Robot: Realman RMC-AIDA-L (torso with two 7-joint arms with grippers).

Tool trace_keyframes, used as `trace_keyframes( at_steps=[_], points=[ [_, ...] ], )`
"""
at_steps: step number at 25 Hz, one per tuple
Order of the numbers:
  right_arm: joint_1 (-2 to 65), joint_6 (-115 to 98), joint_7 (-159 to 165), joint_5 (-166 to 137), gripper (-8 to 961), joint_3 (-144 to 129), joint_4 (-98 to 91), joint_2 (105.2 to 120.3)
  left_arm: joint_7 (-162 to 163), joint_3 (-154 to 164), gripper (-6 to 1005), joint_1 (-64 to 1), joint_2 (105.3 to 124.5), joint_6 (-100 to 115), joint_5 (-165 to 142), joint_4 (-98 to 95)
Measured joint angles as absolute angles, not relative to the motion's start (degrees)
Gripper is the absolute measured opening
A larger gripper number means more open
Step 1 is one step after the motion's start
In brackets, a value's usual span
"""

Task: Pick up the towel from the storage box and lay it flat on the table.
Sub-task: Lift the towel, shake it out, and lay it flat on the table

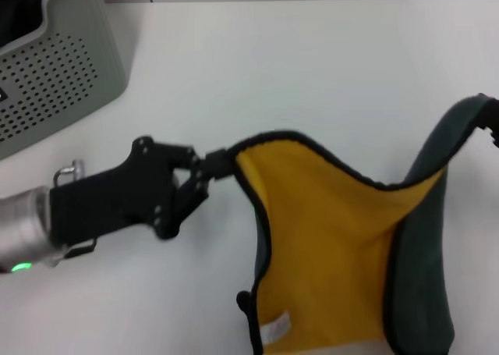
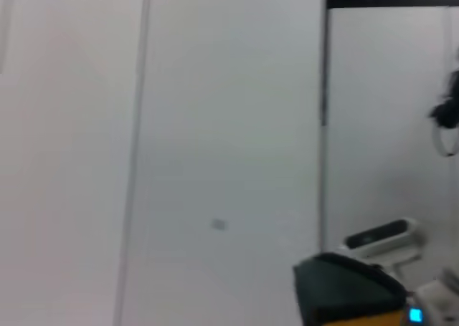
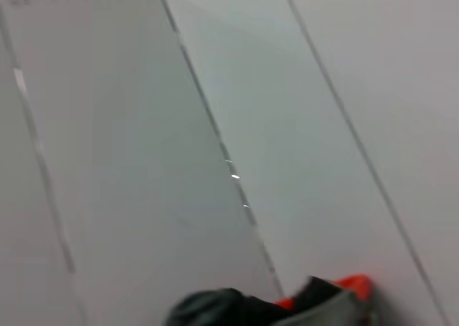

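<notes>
The towel [image 1: 327, 253] hangs spread over the table [image 1: 312, 66], held up by two corners and sagging in the middle. Its mustard-yellow side faces me, the dark green side folds over on the right, and a small white label [image 1: 277, 329] shows near its lower edge. My left gripper [image 1: 221, 165] is shut on the towel's left corner. My right gripper [image 1: 491, 119] barely shows at the right edge of the head view, where the towel's other raised corner ends. The storage box [image 1: 54, 66] stands at the far left, apart from the towel. Dark green cloth [image 2: 344, 297] shows in the left wrist view.
The light grey perforated box fills the table's back left corner. White tabletop stretches behind and beside the towel. Both wrist views mostly show white wall panels; the right wrist view has dark cloth [image 3: 215, 310] and an orange patch [image 3: 353, 286] low down.
</notes>
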State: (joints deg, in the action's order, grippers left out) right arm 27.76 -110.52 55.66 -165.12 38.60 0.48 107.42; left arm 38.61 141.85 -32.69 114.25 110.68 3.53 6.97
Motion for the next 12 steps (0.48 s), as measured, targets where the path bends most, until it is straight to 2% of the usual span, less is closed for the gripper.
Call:
trace_keyframes(
  at_steps=[12],
  points=[
    [32.5,-97.2,55.6,-163.9,22,38.6,0.1,108.95,34.4,142.2,3,-37.5,119.07,95.9,10.0,6.8]
  ],
)
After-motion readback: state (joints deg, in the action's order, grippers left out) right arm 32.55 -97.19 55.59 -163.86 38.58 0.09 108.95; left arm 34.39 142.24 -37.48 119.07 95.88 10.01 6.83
